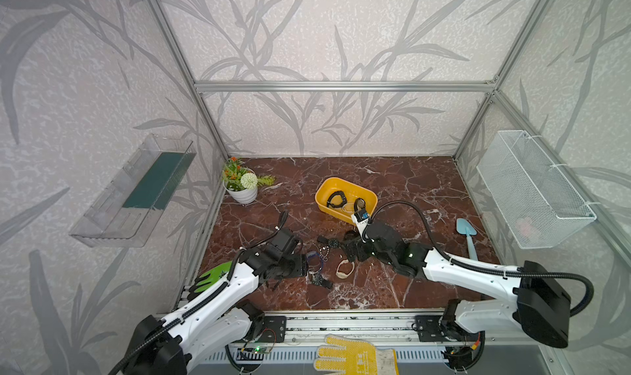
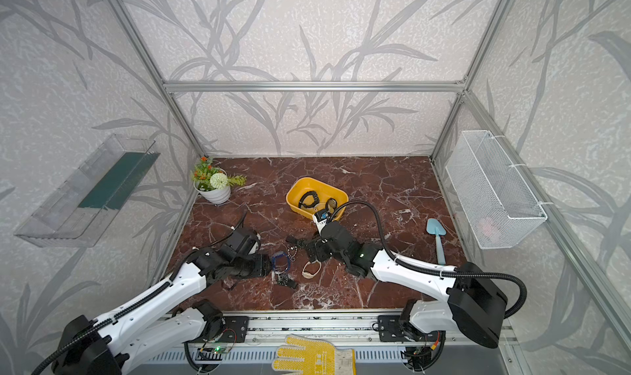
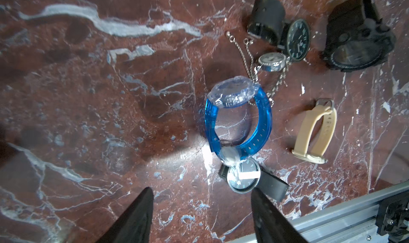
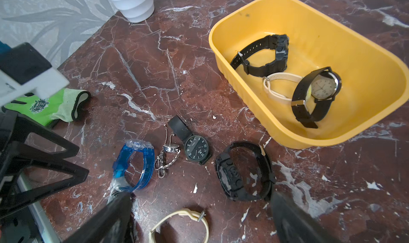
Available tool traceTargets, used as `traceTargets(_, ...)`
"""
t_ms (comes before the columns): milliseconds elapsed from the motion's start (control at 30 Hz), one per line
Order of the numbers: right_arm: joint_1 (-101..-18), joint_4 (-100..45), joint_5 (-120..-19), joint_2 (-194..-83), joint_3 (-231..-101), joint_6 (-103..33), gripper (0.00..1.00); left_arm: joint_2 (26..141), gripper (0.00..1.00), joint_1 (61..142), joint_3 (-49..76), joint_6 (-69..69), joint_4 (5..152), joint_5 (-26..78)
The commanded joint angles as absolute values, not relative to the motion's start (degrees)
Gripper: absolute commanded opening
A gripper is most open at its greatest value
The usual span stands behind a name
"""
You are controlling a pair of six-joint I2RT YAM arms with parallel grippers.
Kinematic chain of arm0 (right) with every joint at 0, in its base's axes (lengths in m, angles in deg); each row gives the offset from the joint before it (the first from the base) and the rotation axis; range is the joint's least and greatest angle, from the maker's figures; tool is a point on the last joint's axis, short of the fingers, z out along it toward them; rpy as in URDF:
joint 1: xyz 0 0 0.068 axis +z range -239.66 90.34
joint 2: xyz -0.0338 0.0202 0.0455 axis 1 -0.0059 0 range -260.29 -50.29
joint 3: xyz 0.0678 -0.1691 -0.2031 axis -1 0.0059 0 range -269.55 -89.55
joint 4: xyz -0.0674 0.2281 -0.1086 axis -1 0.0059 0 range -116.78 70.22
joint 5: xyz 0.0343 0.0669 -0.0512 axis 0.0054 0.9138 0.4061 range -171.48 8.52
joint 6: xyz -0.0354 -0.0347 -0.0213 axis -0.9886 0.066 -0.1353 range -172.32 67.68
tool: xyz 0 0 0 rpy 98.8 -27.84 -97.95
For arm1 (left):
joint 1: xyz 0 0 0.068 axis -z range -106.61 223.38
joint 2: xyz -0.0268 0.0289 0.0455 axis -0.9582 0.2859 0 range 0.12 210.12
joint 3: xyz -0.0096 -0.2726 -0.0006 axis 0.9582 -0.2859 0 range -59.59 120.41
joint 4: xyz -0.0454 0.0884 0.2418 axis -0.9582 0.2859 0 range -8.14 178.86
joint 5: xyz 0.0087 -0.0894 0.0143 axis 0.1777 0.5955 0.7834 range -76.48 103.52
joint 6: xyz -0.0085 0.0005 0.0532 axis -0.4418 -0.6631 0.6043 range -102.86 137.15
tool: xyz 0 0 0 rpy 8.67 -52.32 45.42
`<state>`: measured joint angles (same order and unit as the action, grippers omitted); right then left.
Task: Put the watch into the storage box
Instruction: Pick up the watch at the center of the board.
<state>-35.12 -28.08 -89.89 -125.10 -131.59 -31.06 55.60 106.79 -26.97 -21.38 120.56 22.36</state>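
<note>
Down low over the front middle of the counter (image 3: 88,98) with the left gripper (image 3: 201,189), jaws part open, nothing between them, tips just short of a labelled watch (image 3: 243,177) with a white sticker across its dark glass. Right up against that one, standing on edge with its strap looped: the blue watch (image 3: 232,94), out on the marble, not yet boxed. Just past it a chain watch (image 3: 271,61), a dark-dial watch (image 3: 297,39) and a chunky black watch (image 3: 356,42), with a beige watch (image 3: 314,129) nearer the front edge. Over the same cluster from the other side, the right gripper (image 4: 201,195), spread wide and holding nothing, chunky black watch just beside one finger. Behind the cluster, mid-counter, the box (image 4: 365,60), three in already: a black-strap watch (image 4: 265,53), a white watch (image 4: 278,84), a pale-dial watch (image 4: 321,89). Pot (image 1: 242,194) in the back left corner, scoop (image 1: 466,231) by the right edge, green glove (image 1: 211,276) at the front left corner, yellow glove (image 1: 355,356) off the front edge
</note>
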Motion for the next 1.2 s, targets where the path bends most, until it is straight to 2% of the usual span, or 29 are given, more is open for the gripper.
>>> traceTargets(0,-34.5,-29.6,-87.2,-125.6,-133.1,-31.8,0.98,57.8,0.67,107.3,-27.3,-22.8,116.1,23.8)
traceTargets(200,-31.4,-28.3,-85.3,-126.8,-132.9,-34.0,0.98,62.1,0.64,107.9,-27.0,-23.3,111.9,25.3)
traceTargets(267,-29.1,-28.4,-84.9,-126.9,-132.6,-33.3,0.98,63.1,0.6,107.9,-27.0,-23.0,111.1,25.4)
traceTargets(333,-28.9,-28.9,-84.6,-126.7,-132.2,-32.9,0.98,64.5,0.55,107.9,-26.9,-22.9,110.8,25.0)
traceTargets(733,-28.8,-28.9,-86.1,-125.6,-131.7,-33.2,0.98,72.6,0.45,107.9,-25.7,-22.5,107.0,23.6)
traceTargets(833,-28.8,-29.0,-86.3,-125.3,-131.3,-33.0,0.98,74.6,0.39,108.0,-25.7,-22.6,106.3,23.8)
traceTargets(967,-28.8,-29.1,-86.7,-125.3,-131.1,-32.8,0.98,76.2,0.36,107.9,-25.7,-22.8,105.1,23.1)
traceTargets(1033,-28.7,-29.2,-86.7,-125.7,-131.2,-32.9,0.98,77.1,0.3,107.9,-25.0,-22.7,105.4,22.8)
traceTargets(1167,-28.8,-29.2,-86.8,-125.8,-131.1,-32.8,0.98,78.3,0.24,107.9,-24.6,-23.0,105.7,22.5)
